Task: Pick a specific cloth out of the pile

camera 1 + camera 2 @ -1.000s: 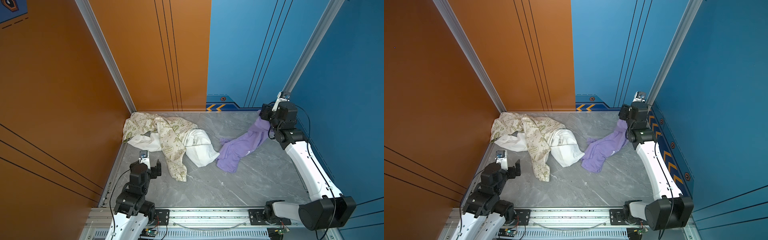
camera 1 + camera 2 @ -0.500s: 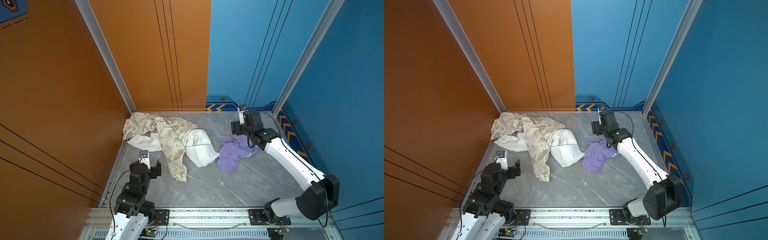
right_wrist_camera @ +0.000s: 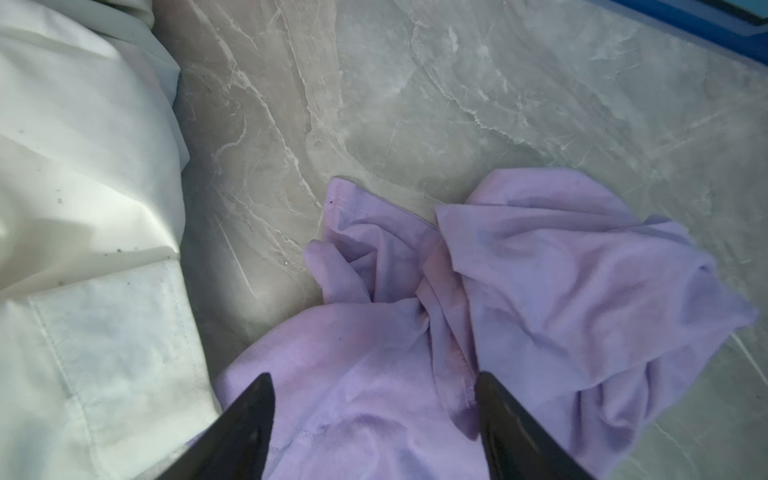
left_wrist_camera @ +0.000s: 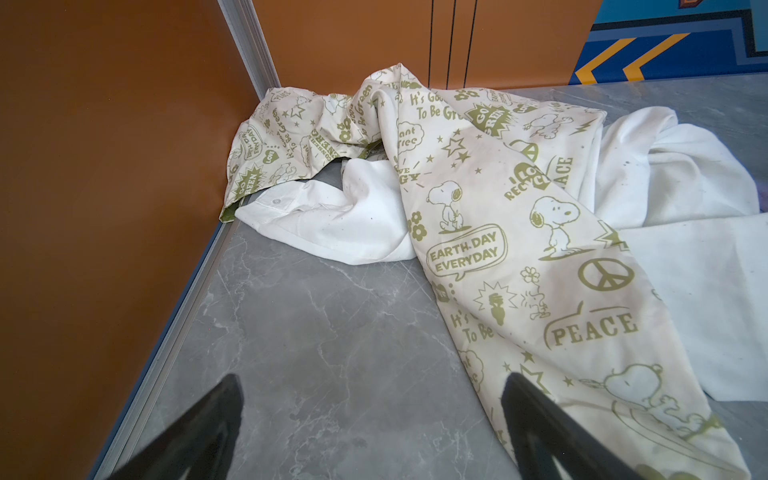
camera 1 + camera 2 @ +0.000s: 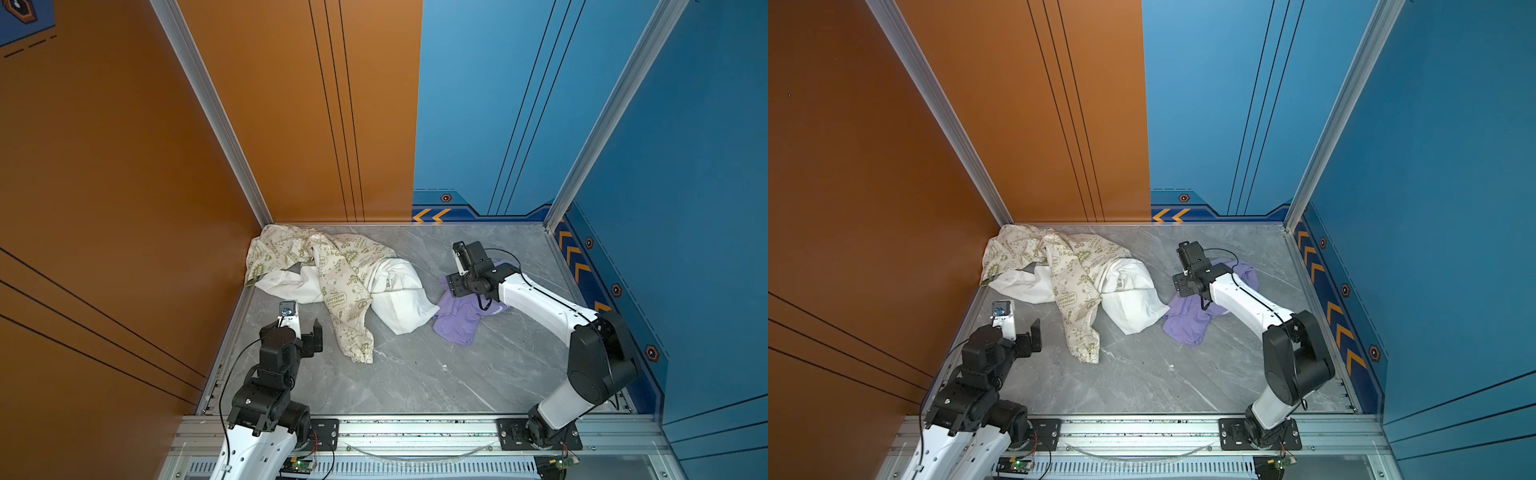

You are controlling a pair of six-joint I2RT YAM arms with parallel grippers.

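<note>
Cloth [image 3: 540, 291] lies crumpled just beside the pile [image 5: 332, 270]; right gripper [image 3: 374, 376] hovers wide and empty above it, left gripper [image 4: 372, 378] wide too. A shallow pinch may slip off.

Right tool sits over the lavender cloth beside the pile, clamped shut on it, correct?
Not clamped. The right tool is over the lavender cloth beside the pile, but it is open: the right wrist view shows its fingers spread above the fabric.
</note>
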